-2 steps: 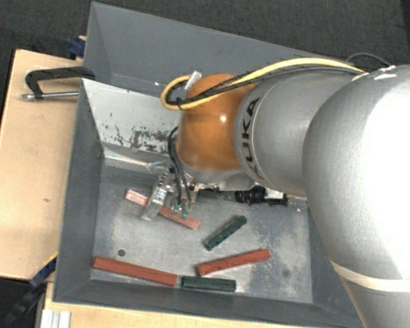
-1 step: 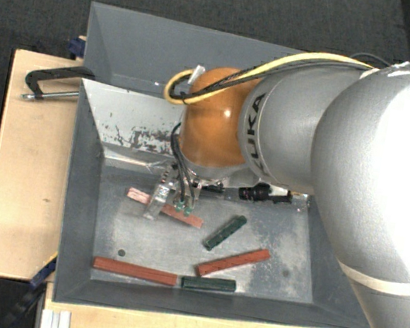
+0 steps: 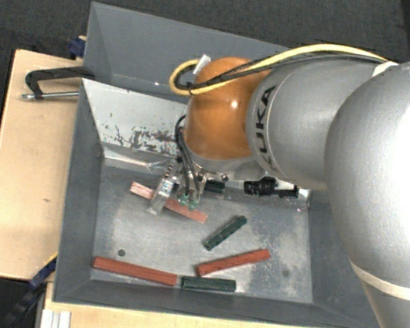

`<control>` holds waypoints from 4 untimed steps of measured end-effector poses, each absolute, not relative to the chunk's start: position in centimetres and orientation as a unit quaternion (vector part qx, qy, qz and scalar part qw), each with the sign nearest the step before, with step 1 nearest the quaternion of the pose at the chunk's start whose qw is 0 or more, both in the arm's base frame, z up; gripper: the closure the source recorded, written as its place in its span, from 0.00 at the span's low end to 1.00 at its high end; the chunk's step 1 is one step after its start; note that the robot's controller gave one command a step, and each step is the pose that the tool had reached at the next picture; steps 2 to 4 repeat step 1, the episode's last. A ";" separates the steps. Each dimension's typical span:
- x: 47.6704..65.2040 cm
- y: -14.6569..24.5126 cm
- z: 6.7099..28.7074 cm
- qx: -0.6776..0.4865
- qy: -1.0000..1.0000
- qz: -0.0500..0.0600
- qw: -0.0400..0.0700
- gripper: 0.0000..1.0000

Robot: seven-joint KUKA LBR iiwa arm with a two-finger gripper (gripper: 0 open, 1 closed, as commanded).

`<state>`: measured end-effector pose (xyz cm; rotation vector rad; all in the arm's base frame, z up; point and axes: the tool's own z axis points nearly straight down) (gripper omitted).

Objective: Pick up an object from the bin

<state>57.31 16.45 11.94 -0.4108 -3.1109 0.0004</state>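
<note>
Looks like early-to-middle of the job, going by the layout. Found the gripper (image 3: 164, 194) down low in the bin (image 3: 79, 200), left of frame centre, just under the orange wrist cover. Sitting right on top of a pinkish flat bar (image 3: 141, 190) that lies across the upper part of the bin floor, tilted a bit down to the right. Touching it or very nearly, hard to call from above.

Can't tell whether open or clamped, or whether anything is actually gripped: too much hidden by the wrist and cables. So no claiming a grab here.

Judging by the bar lying flat on the floor, not lifted yet. Left to do, best guess: get a proper hold, raise it clear of the walls.

Everything else well apart and lying loose:
- a short dark green block (image 3: 224, 233) right of centre
- a red-brown stick (image 3: 233, 262) below that
- along the bottom wall, a long red-brown bar (image 3: 135, 270) end to end with a dark green bar (image 3: 209, 283)
</note>
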 end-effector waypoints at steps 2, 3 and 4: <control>57.4 16.5 14.3 -0.131 -0.991 -0.001 -0.001 1.00; 57.4 16.5 14.3 -0.131 -0.991 -0.001 -0.001 1.00; 57.4 16.5 14.3 -0.131 -0.991 -0.001 -0.001 1.00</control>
